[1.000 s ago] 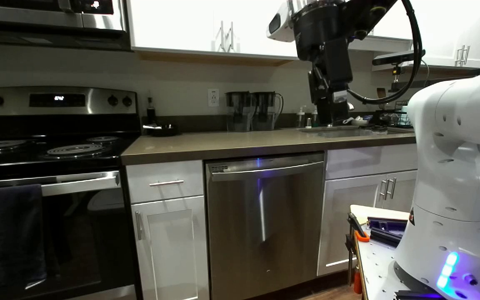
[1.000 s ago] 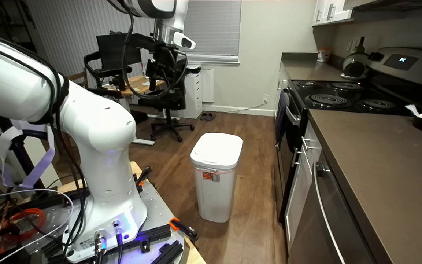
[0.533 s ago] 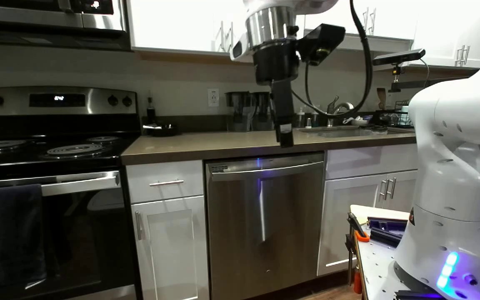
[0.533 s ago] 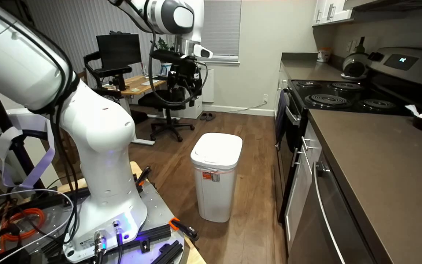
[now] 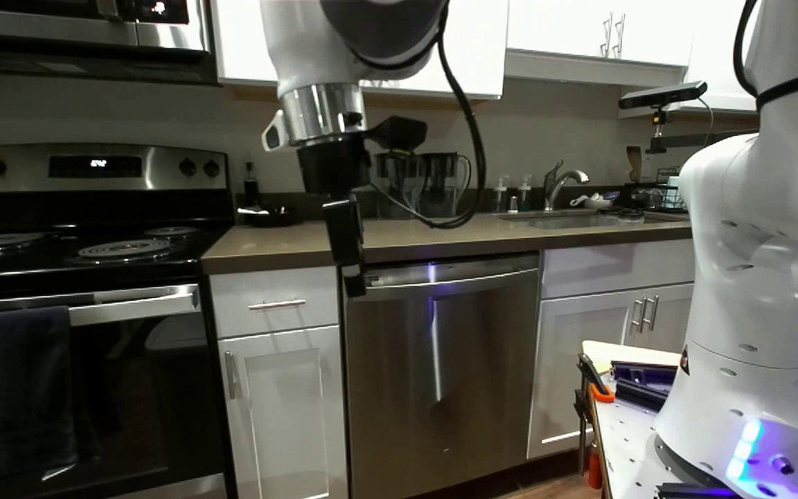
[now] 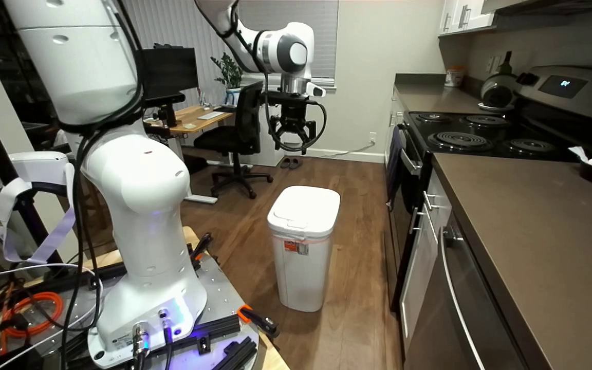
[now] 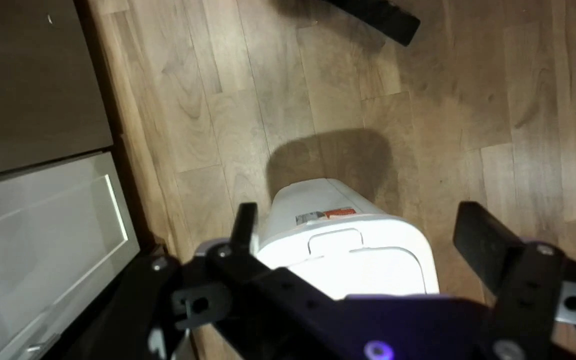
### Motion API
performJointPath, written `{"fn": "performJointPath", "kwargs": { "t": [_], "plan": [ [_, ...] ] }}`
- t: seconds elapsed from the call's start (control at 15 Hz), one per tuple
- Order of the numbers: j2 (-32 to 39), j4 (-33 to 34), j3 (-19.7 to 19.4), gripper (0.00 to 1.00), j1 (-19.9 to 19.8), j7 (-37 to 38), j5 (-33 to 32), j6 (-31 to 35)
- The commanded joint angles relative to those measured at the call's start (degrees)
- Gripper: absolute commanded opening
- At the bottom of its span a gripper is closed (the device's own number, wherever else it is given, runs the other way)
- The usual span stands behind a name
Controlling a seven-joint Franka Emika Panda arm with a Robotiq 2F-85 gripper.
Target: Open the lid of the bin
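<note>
item: white plastic trash bin (image 6: 302, 277), upright on the wood-plank floor (image 6: 357, 288), between the robot's mounting table (image 6: 220, 290) and a white cabinet door (image 7: 53, 240), apart from both. lid (image 6: 309, 205): closed, flat; an outlined tab (image 7: 335, 242) near its front edge, above an orange-and-grey label (image 6: 292, 246), judged to be a push latch. claw: robotiq gripper (image 7: 359, 220), pointing down above the bin and clear of it, fingers (image 7: 484, 235) spread wide, nothing held. stage, by judgement: approach, with the lifting not yet begun. hazards, all judged: with the fingers so far apart, a straight descent might straddle the tab or land one tip on the lid's edge, pressing without tripping any catch; bringing them together first would give a single pressing point. an off-centre push could slide or tip the bin, which looks light and unfixed. a sprung lid, if such it is, may swing up into the gripper or the cable loop (image 5: 480, 163) hanging beside it. part of the lid is hidden by the gripper in the wrist view, so alignment may be misjudged; where the lid pivots cannot be made out.
</note>
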Motion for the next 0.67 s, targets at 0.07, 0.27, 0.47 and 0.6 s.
{"fn": "performJointPath", "kwargs": {
  "t": [0.07, 0.27, 0.47, 0.6],
  "plan": [
    [18.51, 15.59, 1.23, 1.0, 0.01, -1.06, -5.43, 3.5],
    [26.55, 21.52, 1.45, 1.0, 0.29, -1.61, -5.95, 8.23],
    [32.64, 24.87, 1.48, 1.0, 0.58, -1.6, -5.67, 14.94],
    [35.98, 26.53, 1.79, 1.0, 0.53, -2.46, -5.15, 18.85]
  ]
}}
